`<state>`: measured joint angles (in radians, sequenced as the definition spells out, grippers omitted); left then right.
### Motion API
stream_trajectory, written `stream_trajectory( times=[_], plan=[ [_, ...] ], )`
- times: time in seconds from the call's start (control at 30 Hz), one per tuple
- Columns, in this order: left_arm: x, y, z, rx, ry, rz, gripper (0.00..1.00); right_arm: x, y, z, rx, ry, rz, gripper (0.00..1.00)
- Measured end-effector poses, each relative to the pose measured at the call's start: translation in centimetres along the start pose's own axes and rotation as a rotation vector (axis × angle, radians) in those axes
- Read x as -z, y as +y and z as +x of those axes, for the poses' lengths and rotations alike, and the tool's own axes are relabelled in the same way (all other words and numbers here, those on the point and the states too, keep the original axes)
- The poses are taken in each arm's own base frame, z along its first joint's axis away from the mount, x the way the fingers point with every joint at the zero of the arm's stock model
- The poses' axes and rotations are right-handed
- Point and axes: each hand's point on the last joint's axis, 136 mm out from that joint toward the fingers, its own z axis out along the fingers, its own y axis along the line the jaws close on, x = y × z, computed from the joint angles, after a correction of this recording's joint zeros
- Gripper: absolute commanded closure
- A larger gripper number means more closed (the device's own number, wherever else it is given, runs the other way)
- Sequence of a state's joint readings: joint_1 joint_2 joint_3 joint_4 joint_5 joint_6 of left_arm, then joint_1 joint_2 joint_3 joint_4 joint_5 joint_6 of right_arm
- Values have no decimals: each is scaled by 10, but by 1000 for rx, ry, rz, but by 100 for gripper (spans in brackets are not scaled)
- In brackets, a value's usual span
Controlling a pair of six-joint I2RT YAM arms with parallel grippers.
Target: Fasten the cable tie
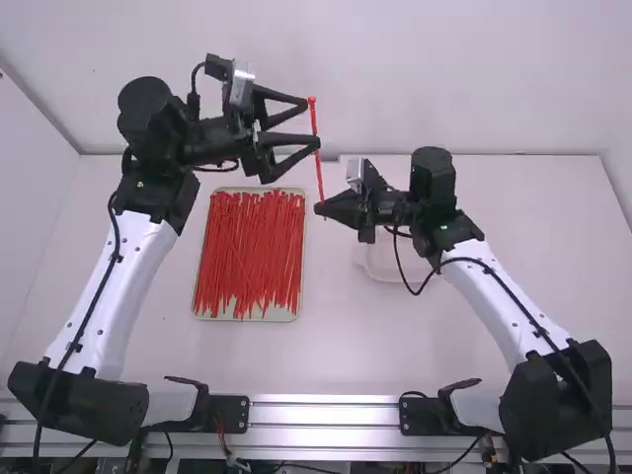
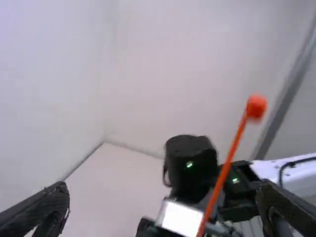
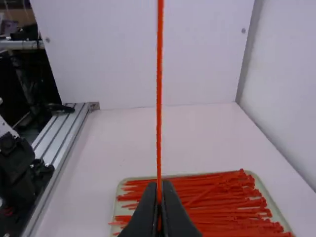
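High view: the right claw (image 1: 321, 208) is clamped on the lower end of a red cable tie (image 1: 317, 158), which stands nearly upright above it. The left claw (image 1: 313, 122) hangs at the tie's upper part with its tips apart, one by the head and one lower down the strap; I cannot tell whether either touches. Beneath the left claw, a tray (image 1: 247, 317) of loose ties (image 1: 249, 254) lies on the white table (image 1: 553, 217), with bare surface on either side.

Left wrist view: the fingers (image 2: 47, 210) are spread wide, and the tie slants up between them with its head uppermost, in front of the right arm's black joint (image 2: 190, 158).

Right wrist view: the tips are pressed together on the strap, which runs straight up from them. Ahead of the claw lies the tray – bare table beyond it reaches the white walls (image 3: 197, 49), with a metal rail (image 3: 59, 138) along one edge.
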<state>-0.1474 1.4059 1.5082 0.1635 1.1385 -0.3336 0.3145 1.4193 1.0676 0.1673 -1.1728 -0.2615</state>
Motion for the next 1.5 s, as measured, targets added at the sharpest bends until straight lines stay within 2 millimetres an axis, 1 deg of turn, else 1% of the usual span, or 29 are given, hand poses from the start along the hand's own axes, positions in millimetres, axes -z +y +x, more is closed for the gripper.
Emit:
stream_trajectory(
  times=[0.03,0.07,0.17,0.23,0.3,0.33,0.37,0.47,0.5,0.6,0.63,0.67,0.73,0.77,0.8,0.87,0.93,1.03,1.07,1.1,1.17,1.2,1.27,1.37,1.47,1.5],
  plan=[
    [0,6,5,11,11,-31,1,5,-5,-2,-12,-6,18,100],
    [0,8,7,11,14,-40,1,6,-6,-2,-12,-7,22,100],
    [1,16,15,-5,36,-78,1,19,-21,-9,-31,-31,74,100],
    [1,17,16,-24,40,-85,1,25,-26,-12,-39,-39,98,100],
    [1,20,18,-53,43,-96,1,34,-39,-16,-65,-52,156,100],
    [1,21,18,-58,44,-100,1,36,-42,-16,-75,-54,173,100],
    [1,22,18,-63,44,-109,1,38,-46,-16,-90,-54,194,100],
    [3,34,25,-51,53,-169,1,50,-69,-12,-161,-53,329,100],
    [3,35,26,-47,55,-175,1,51,-72,-11,-169,-52,346,100],
    [7,50,34,-19,71,-258,1,69,-99,1,-239,-35,519,100],
    [7,52,34,-19,72,-268,1,71,-101,2,-244,-34,533,100],
    [9,57,36,-20,78,-296,1,79,-111,8,-270,-21,603,100],
    [11,64,39,-28,87,-338,1,93,-125,19,-305,4,711,100],
    [11,65,39,-30,87,-343,1,96,-127,21,-312,10,732,100],
    [13,70,40,-39,91,-374,1,105,-135,28,-328,26,807,100],
    [16,77,43,-41,95,-411,1,121,-148,35,-335,42,924,100],
    [17,82,46,-39,98,-432,1,131,-157,41,-347,52,1003,100],
    [18,88,47,-63,85,-455,1,153,-175,64,-400,80,1141,100],
    [18,88,47,-65,83,-455,1,155,-177,66,-404,82,1149,100],
    [18,89,46,-73,78,-459,1,165,-183,77,-426,96,1192,100],
    [18,91,49,-78,77,-465,1,179,-192,93,-461,109,1247,100],
    [18,91,49,-78,77,-464,1,181,-193,95,-467,109,1254,100],
    [19,92,52,-71,81,-465,1,195,-202,109,-501,105,1301,100],
    [19,93,54,-69,83,-468,1,209,-209,124,-541,108,1342,100],
    [19,94,53,-71,82,-473,1,229,-215,144,-591,112,1400,100],
    [19,94,53,-70,82,-473,1,231,-216,146,-595,115,1404,100]
  ],
)
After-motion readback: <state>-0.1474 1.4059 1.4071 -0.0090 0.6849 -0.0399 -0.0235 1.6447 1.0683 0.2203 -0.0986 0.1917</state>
